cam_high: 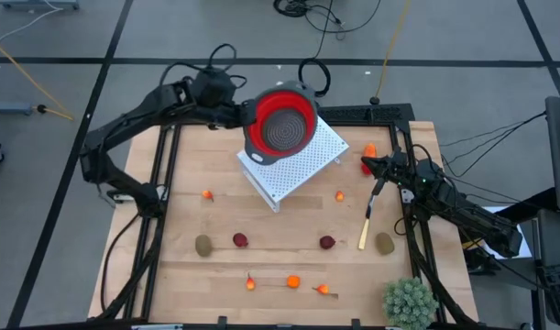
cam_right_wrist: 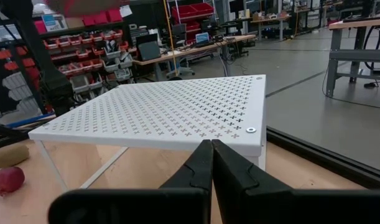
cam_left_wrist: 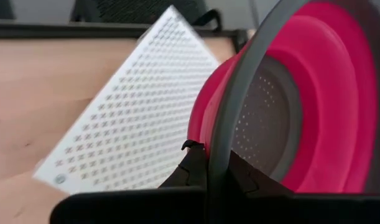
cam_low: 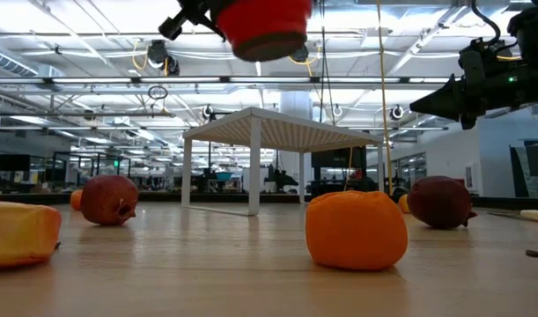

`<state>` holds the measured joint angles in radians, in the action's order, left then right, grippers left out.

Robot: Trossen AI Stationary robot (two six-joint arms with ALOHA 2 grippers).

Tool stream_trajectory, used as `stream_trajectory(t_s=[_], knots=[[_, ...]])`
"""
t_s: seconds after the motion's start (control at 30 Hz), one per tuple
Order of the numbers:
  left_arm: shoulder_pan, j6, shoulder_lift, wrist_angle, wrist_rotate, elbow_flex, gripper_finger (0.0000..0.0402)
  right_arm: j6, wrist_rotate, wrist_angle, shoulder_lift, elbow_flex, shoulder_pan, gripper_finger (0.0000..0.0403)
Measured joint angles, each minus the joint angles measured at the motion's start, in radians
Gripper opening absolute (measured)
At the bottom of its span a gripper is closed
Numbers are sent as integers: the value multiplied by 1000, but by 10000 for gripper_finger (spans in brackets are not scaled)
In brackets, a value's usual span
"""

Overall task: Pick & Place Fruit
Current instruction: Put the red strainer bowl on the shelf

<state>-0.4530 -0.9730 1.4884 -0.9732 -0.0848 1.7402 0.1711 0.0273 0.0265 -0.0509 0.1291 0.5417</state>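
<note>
High view: left gripper (cam_high: 247, 116) jaws clamp the red colander (cam_high: 280, 125) above the white rack (cam_high: 307, 160); right gripper (cam_high: 366, 165) jaws closed, empty, beside the rack.

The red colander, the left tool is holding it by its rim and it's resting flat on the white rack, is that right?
Not quite. The left tool does hold the colander by its rim, but the colander hangs in the air above the rack, not resting on it. The low view shows the gap.

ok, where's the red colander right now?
High view: colander is held up by the left tool over the white perforated rack, at the table's far middle.
</note>
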Motion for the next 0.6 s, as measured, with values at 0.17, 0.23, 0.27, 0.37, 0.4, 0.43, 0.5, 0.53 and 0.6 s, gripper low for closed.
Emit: stream_trajectory(t_s=[0.17,0.23,0.27,0.37,0.4,0.43,0.5,0.53,0.6], knots=[[11,13,29,-124,-9,3,4,0,0,0,0,0,0,0],[21,26,41,-161,-8,3,3,0,0,0,0,0,0,0],[31,34,48,-173,-5,3,4,0,0,1,0,0,0,0],[45,72,62,-194,-2,3,7,0,0,4,0,0,0,0],[49,95,66,-192,-2,3,6,0,0,4,0,0,0,0],[51,114,72,-190,-1,3,4,0,0,4,0,0,0,0],[55,154,85,-191,3,3,4,0,0,4,0,0,0,0],[55,173,93,-191,2,3,5,0,0,4,0,0,0,0],[52,224,104,-187,-18,3,8,0,0,4,0,0,0,0]])
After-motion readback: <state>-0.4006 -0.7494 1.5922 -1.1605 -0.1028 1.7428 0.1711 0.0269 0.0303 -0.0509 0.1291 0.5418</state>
